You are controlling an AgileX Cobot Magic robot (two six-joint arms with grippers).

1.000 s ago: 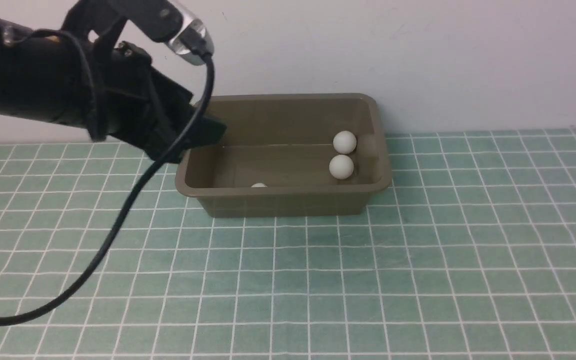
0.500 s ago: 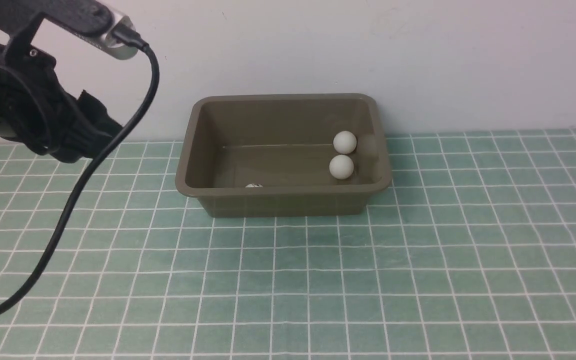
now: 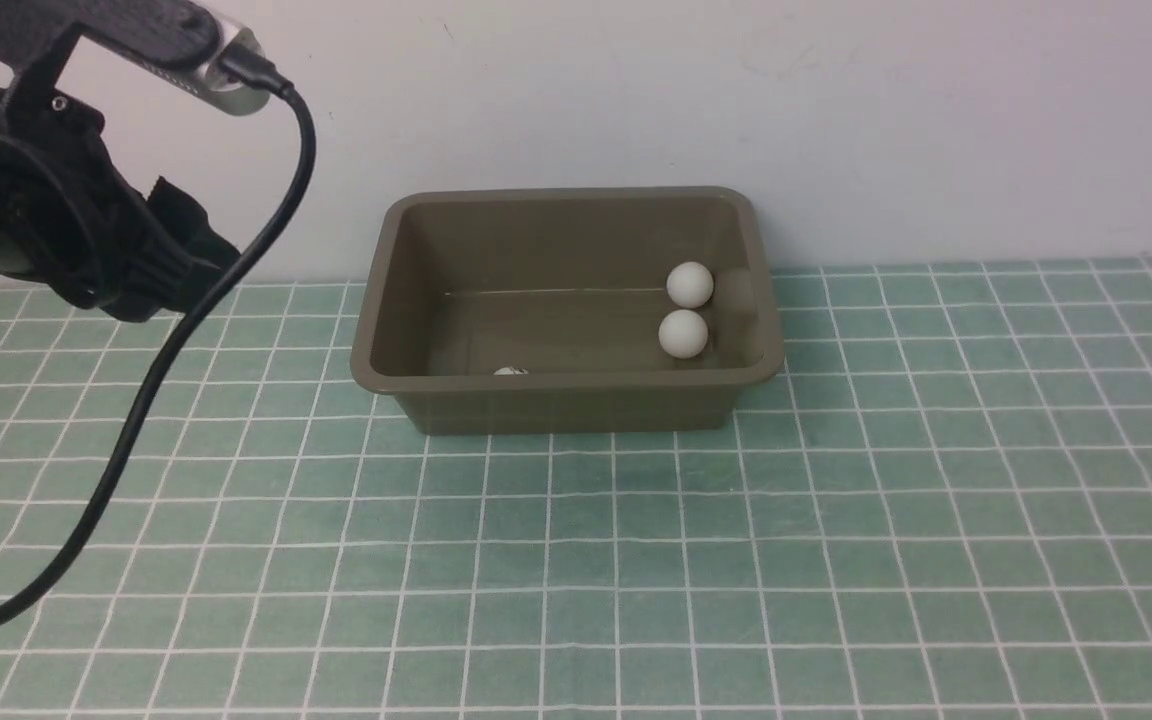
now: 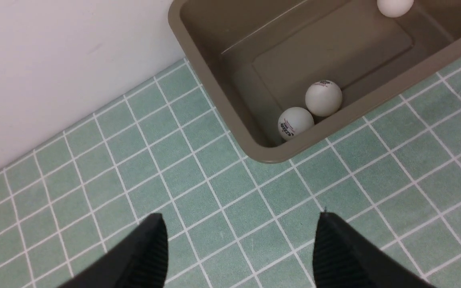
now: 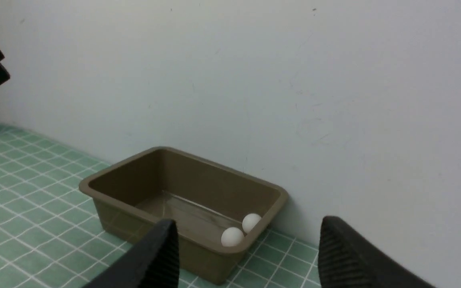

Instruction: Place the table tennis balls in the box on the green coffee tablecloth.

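Left arm raised beside box, fingers apart.

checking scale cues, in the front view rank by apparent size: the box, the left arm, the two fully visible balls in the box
1. left arm, nearest the camera, which inflates it
2. box
3. the two table tennis balls, the nearer and the farther: look alike, not ranked.

Four white balls in open olive-brown box: two right end, two near-left corner; box on green checked cloth.
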